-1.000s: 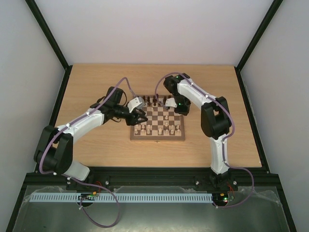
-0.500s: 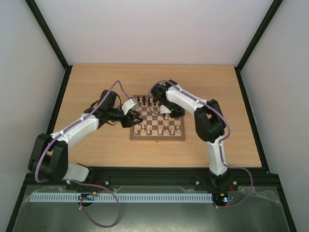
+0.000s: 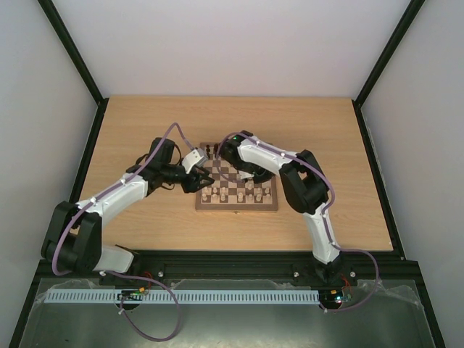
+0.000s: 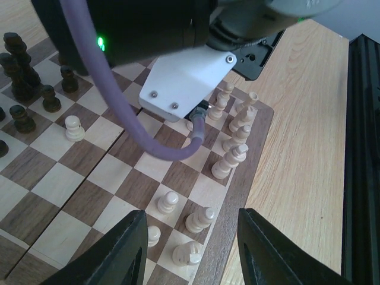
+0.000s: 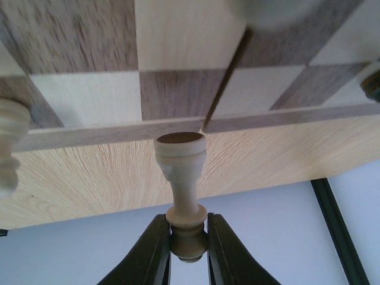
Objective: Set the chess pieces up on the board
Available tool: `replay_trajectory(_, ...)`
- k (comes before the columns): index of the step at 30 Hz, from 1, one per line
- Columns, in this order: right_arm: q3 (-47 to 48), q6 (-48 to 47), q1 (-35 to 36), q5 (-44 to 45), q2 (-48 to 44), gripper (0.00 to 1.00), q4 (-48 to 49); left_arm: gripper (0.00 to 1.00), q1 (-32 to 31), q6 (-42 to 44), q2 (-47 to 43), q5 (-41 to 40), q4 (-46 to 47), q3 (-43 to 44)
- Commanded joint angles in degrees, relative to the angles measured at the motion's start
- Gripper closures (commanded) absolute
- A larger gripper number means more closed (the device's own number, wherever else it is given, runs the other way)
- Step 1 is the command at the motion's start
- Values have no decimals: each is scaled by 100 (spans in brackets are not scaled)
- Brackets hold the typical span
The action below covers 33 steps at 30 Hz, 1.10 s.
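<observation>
Swinging left along the far edge of the board (image 3: 236, 208) over the last second, the right gripper (image 5: 188, 240) now hangs over its right half. Its fingers are clamped on the head of a cream piece (image 5: 181, 169), base towards the border; whether it touches is unclear. So one more piece is in transit, probably unplaced. The left gripper (image 4: 191, 246) hovers over other cream pieces (image 4: 228, 160), fingers apart, empty

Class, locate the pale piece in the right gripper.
Right wrist view, centre: the pale piece is pinched by its head in the right gripper, its base by the board border.
</observation>
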Motion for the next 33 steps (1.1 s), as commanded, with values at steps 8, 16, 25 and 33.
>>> replay_trajectory(8,275,1,166,91,330,71,-443,55,38,-33,-242,-13,247,-220)
replay_trajectory(16,361,-142,95,-472,-55,60,-425,55,53,101,-127,-35,-86,15)
replay_trajectory(25,817,-174,-499,-1669,-651,50,-416,54,182,459,-62,-88,-1178,634)
replay_trajectory(33,1196,584,-892,-3514,-677,54,-155,54,352,609,-70,-166,-1941,1080)
